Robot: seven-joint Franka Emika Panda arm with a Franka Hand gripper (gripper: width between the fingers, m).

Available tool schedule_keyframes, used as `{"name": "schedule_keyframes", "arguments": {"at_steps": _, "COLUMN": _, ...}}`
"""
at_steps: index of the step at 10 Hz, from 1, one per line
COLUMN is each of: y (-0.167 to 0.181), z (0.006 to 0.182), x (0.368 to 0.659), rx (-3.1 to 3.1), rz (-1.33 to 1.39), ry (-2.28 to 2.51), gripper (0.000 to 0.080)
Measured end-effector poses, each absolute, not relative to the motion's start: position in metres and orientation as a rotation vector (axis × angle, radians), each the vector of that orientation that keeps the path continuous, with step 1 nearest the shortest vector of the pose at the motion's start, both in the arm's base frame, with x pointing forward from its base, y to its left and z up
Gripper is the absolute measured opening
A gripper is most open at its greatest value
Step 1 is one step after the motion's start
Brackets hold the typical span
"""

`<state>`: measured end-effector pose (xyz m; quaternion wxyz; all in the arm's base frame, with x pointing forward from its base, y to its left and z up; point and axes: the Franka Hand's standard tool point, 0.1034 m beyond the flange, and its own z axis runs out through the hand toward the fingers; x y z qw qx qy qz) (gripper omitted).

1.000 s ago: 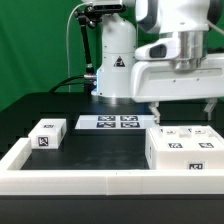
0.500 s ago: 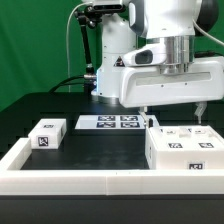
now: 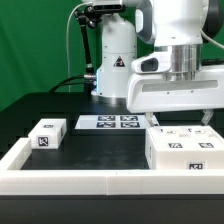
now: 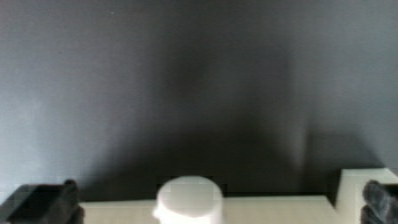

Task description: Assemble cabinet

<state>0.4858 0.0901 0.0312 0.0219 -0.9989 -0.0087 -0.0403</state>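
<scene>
Black counter carries the box just below the fingers, spread wide, holding nothing; 1 block sits well apart.

exterior view faces the arm across the table; wrist view looks closely down past the claw onto it.

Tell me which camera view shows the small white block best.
The exterior view: the small white block lies whole on the table, tags visible, at the exterior view's left. The wrist view shows none of it.
</scene>
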Motion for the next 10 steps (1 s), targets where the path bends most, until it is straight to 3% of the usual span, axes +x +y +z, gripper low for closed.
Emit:
{"name": "schedule_keyframes", "arguments": {"at_steps": 5, "y": 0.088, "z": 0.029, "x": 0.485, "rx": -3.094, "rz": -0.118, "ry": -0.038, "gripper": 0.0796}}
{"name": "schedule_keyframes", "arguments": {"at_steps": 10, "y": 0.082, "z": 0.013, "x": 0.485, "rx": -3.1, "rz": -0.094, "ry": -0.038, "gripper": 0.0796}}
